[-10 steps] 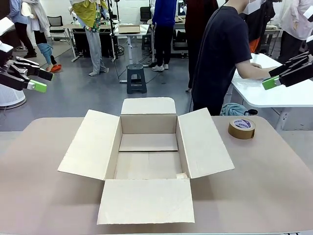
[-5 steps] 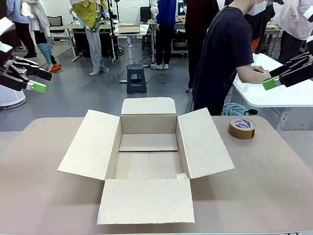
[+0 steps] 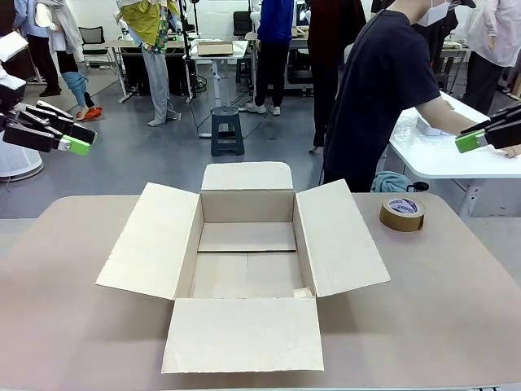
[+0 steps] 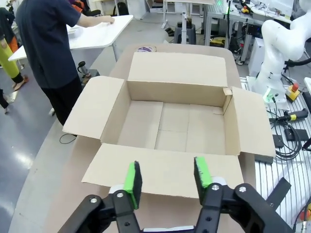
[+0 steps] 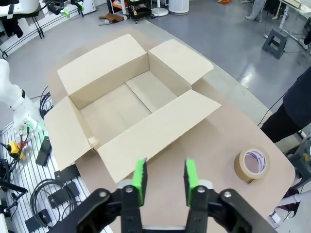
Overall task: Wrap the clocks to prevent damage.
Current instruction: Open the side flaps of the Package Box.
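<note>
A wide workroom with a grey floor lies beyond a beige surface (image 3: 65,269); people and desks stand far back, with a dark step stool (image 3: 227,130) on the floor nearer in. A cardboard box (image 3: 247,206) sits at the middle of the surface, all four flaps open. The near flap lies flat, the left and right flaps slope outward, and the far flap slopes outward too. Its bare cardboard floor shows.

A roll of brown tape (image 3: 403,213) lies flat at the far right of the surface, apart from the box's right flap. Past that corner a person (image 3: 374,98) in a dark shirt leans over a white table (image 3: 456,163), one arm stretched across it.

The left claw (image 3: 84,140) hangs high at the left edge, clear of the surface, fingers spread with nothing between them. The right claw (image 3: 466,136) hangs high at the right edge, its fingers also apart and holding nothing.
</note>
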Controlling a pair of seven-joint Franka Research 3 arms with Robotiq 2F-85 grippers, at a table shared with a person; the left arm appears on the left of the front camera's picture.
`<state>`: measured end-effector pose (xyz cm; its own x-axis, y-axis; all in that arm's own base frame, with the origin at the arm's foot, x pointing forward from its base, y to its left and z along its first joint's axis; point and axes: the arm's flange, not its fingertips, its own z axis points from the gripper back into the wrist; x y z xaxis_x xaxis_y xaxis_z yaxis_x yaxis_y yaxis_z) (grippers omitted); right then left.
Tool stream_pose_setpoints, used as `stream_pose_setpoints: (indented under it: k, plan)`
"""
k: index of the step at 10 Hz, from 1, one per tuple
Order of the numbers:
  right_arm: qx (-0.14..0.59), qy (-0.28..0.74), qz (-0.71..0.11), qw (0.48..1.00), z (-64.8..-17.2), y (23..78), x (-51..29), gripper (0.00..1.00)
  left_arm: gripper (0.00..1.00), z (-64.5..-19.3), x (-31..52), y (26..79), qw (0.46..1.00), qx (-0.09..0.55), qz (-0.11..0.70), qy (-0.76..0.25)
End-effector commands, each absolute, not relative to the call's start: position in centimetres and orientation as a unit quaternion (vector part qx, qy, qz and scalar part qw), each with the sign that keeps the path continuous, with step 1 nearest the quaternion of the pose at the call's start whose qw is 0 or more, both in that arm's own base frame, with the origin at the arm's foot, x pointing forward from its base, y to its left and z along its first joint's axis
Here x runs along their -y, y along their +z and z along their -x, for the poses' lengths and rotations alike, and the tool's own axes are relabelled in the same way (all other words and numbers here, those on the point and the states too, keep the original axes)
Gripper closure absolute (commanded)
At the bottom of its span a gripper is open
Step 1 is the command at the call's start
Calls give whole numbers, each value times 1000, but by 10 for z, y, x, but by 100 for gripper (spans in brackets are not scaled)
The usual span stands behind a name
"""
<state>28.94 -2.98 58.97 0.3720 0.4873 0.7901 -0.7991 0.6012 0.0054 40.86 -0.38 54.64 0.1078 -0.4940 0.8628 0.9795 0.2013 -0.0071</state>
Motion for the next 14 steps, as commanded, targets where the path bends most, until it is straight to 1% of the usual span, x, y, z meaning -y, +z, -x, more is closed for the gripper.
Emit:
stream_pose_setpoints:
  k: [1, 2, 4, 8, 9, 10, 11, 12, 13, 14]
  plan:
    - [382, 397, -202, 809, -282, 580, 27, 98, 100, -409, 1, 549, 677, 389, 331, -530]
    - [378, 398, -207, 810, -283, 579, 27, 100, 100, -410, 1, 549, 678, 390, 334, -526]
    - [357, 394, -227, 816, -288, 575, 27, 100, 100, -410, 1, 547, 681, 387, 337, -522]
    - [344, 386, -240, 821, -291, 575, 30, 100, 100, -409, -3, 549, 682, 390, 336, -520]
    - [346, 381, -240, 823, -291, 576, 30, 100, 100, -410, -4, 549, 689, 392, 330, -513]
    - [359, 359, -221, 833, -289, 578, 32, 100, 100, -410, -5, 551, 726, 379, 298, -491]
    - [349, 394, -228, 819, -290, 573, 30, 100, 100, -409, -5, 546, 683, 386, 328, -527]
    - [349, 394, -228, 819, -290, 573, 30, 100, 100, -409, -5, 546, 683, 386, 328, -527]
    - [351, 384, -223, 824, -289, 575, 34, 99, 100, -410, -8, 547, 696, 385, 319, -515]
    - [342, 347, -219, 846, -287, 579, 11, 99, 100, -411, 10, 556, 714, 379, 288, -513]
